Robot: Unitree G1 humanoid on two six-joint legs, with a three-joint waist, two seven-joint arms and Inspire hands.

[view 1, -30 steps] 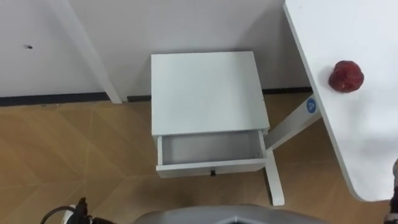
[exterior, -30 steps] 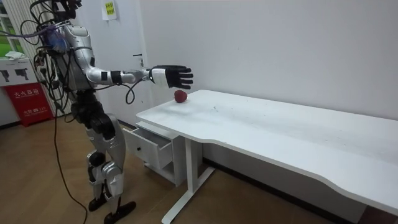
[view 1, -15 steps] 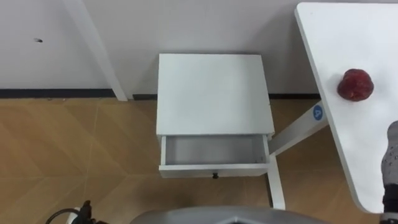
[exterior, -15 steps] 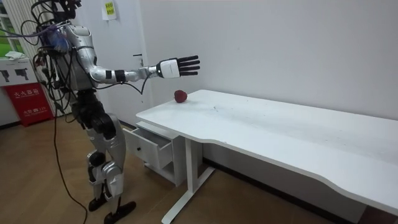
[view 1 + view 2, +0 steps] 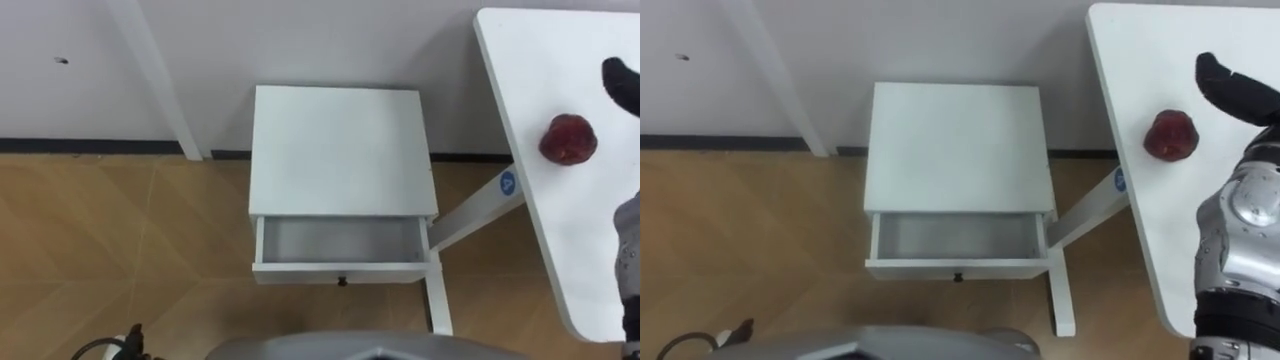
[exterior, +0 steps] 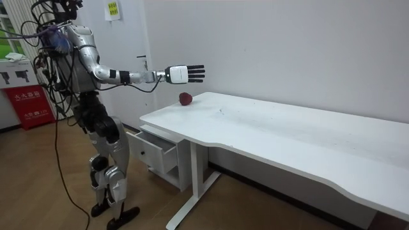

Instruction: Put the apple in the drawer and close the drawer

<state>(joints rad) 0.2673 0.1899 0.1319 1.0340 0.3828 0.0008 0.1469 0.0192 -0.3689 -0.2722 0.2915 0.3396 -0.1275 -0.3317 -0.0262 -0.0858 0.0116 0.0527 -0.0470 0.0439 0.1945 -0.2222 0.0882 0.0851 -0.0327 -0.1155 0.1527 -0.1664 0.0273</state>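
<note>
The floor (image 5: 100, 230) is brown wood, with a white wall (image 5: 300, 40) behind it at the top of the frame. At the bottom left edge, a small dark bit of cable peeks in. I cannot tell if the left hand is open or closed. In the middle stands a little white cabinet (image 5: 342, 150). Its drawer (image 5: 340, 242) is pulled out toward the bottom of the frame. On the right side is a big white table (image 5: 560, 60). The red apple (image 5: 568, 138) sits on the table near its far corner, at the upper right. In the room view the robot stands by the cabinet. Its right hand (image 6: 181, 73) is held out flat and holds nothing. It hangs in the air above the apple and does not touch it.
</note>
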